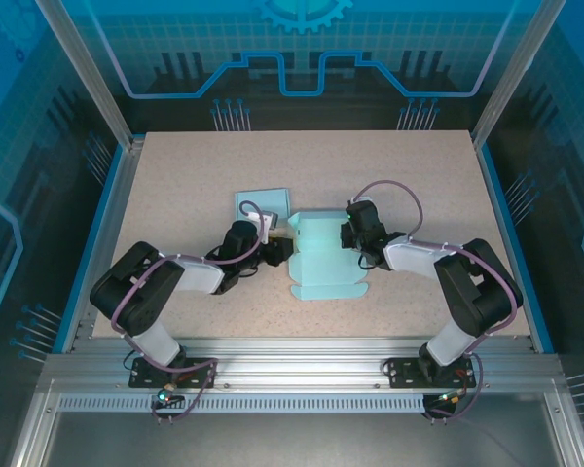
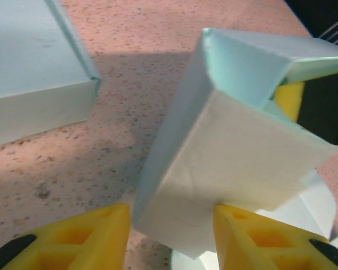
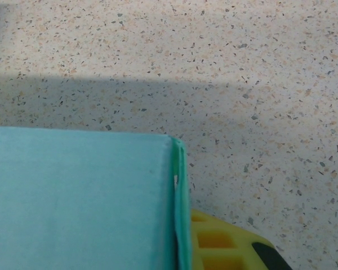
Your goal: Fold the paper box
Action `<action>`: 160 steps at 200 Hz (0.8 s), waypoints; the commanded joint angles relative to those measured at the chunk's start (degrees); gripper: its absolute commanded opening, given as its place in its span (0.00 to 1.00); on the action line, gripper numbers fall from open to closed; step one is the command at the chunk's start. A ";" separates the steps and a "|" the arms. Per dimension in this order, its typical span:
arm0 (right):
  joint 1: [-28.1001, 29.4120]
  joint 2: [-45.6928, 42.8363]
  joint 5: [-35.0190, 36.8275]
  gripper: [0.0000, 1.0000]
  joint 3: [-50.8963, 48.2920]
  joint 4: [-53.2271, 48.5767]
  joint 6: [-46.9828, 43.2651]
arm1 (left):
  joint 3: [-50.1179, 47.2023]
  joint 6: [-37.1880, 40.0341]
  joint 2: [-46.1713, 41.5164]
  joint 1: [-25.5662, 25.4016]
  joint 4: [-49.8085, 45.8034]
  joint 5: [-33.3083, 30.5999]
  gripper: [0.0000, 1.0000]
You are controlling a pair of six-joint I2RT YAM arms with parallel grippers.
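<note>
Looking from the near edge of the desk point(image 1: 185, 175), you see both arms reaching in toward the middle. The paper box point(image 1: 326, 261) lies there, right between them. It is light blue-green, with its near flaps flat on the desk.

The left jaws are at the box's left side. In the left wrist view, a folded-up wall of the box point(image 2: 231, 152) fills the gap between the two yellow fingers point(image 2: 73, 239). These jaws stand partly apart around that wall, which tilts up off the desk.

The right jaws are at the box's far right corner. In the right wrist view, a thin wall of the box point(image 3: 73, 197) stands just beside one yellow finger point(image 3: 225, 247). These jaws are pinched tight on that wall.

Farther back, near the left jaws, a second paper piece point(image 1: 263, 204) lies flat, apart from the box.
</note>
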 commanded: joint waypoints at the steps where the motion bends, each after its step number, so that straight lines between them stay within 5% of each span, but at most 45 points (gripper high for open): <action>1: 0.73 1.06 -1.44 0.00 1.34 -0.06 -0.09 | -0.24 2.07 0.51 -0.54 4.83 4.72 0.45; 108: 0.72 0.88 -2.12 0.00 0.75 0.38 -0.59 | 7.97 10.87 3.10 -0.51 -1.46 5.75 0.43; 160: 0.90 0.64 -3.80 0.00 0.30 1.39 -1.16 | 10.31 13.88 5.58 -1.17 -4.00 -6.40 0.39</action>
